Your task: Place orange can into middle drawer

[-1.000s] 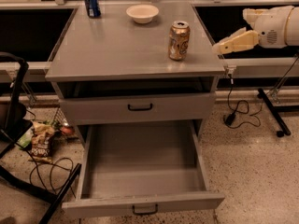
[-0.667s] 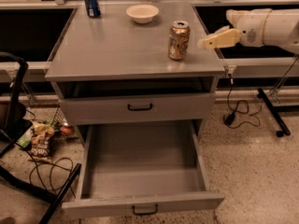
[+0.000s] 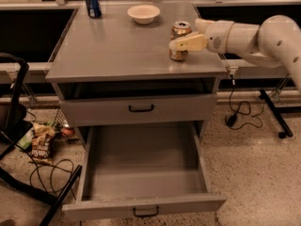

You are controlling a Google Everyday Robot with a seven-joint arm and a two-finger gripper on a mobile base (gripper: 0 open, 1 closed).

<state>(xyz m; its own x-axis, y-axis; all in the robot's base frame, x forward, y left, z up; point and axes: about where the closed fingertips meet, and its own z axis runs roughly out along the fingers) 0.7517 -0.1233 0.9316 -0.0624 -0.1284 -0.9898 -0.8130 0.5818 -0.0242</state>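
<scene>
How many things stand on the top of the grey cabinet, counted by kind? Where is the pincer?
Cans: 2 (orange can, dark blue can)
Bowls: 1 (white bowl)
Total: 3
The pincer is at the orange can, across its side in this view.

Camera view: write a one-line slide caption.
Gripper at the orange can on the cabinet top; the middle drawer below stands open and empty.
</scene>
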